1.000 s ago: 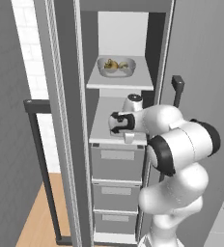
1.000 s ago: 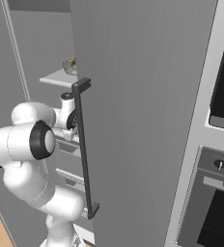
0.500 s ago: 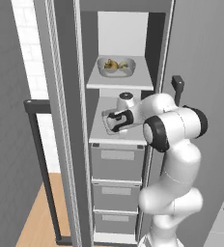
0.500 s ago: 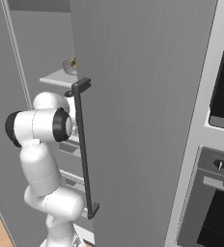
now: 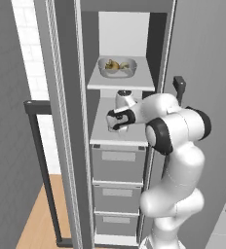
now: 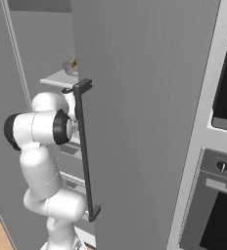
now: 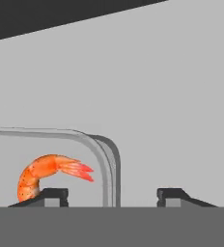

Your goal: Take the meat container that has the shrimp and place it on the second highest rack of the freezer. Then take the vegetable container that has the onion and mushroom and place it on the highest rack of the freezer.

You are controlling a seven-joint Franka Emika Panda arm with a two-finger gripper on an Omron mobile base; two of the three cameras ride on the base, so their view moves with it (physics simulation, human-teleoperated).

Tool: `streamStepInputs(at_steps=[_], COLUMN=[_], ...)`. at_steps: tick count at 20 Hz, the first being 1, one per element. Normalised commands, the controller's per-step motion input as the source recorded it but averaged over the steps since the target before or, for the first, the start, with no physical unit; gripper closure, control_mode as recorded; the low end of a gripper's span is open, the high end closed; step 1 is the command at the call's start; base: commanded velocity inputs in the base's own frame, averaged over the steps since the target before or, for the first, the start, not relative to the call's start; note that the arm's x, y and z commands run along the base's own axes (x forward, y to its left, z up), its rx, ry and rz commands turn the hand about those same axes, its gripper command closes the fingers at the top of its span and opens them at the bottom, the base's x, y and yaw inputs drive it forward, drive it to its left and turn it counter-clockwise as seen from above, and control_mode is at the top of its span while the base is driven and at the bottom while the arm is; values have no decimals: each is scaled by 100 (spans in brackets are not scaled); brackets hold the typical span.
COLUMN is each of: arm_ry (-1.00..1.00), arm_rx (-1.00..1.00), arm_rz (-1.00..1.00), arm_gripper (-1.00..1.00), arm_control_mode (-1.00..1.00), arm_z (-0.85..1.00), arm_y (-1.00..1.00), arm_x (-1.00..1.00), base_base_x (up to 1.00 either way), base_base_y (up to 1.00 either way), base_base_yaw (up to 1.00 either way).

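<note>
We have the gripper [image 7: 112,193] inside the freezer [image 5: 124,116], low over the lower of its 2 white shelves, i.e. the second highest rack [image 5: 116,139]. In the hand view the fingertips [image 7: 53,194] stand apart, 1 on each side of the meat container [image 7: 85,140] wall, nothing pinched between them, so we read the gripper as open and the container as resting on that rack. The shrimp [image 7: 49,173] lies inside it, just behind the left fingertip. The vegetable container [image 5: 117,67] with the onion and mushroom [image 5: 112,64] sits on the highest rack [image 5: 122,82], directly above the gripper. By the layout, both containers look placed. Risks as we see them: 1 fingertip is inside the container rim, so a sideways or tilted pull-out could hook the wall and drag the container toward the rack edge or off it. Lifting too high would knock the wrist into the underside of the highest rack. The freezer is narrow, so a wide elbow swing could clip the door handle [image 6: 84,146].
</note>
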Motion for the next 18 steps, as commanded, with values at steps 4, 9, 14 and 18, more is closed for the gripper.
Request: streamStepInputs(at_steps=[4,9,14,18], arm_ry=[-14,-1,0,0], arm_rx=[1,0,0,0], arm_rz=[0,-5,-4,-3], arm_gripper=[-100,-100,-100,-100], arm_control_mode=[-100,-100,-100,-100], arm_z=[43,81,87,89], arm_y=[0,6,6,0], arm_x=[-100,-98,-99,-100], base_base_x=[0,0,0,0], base_base_y=[0,0,0,0], base_base_yaw=[0,0,0,0])
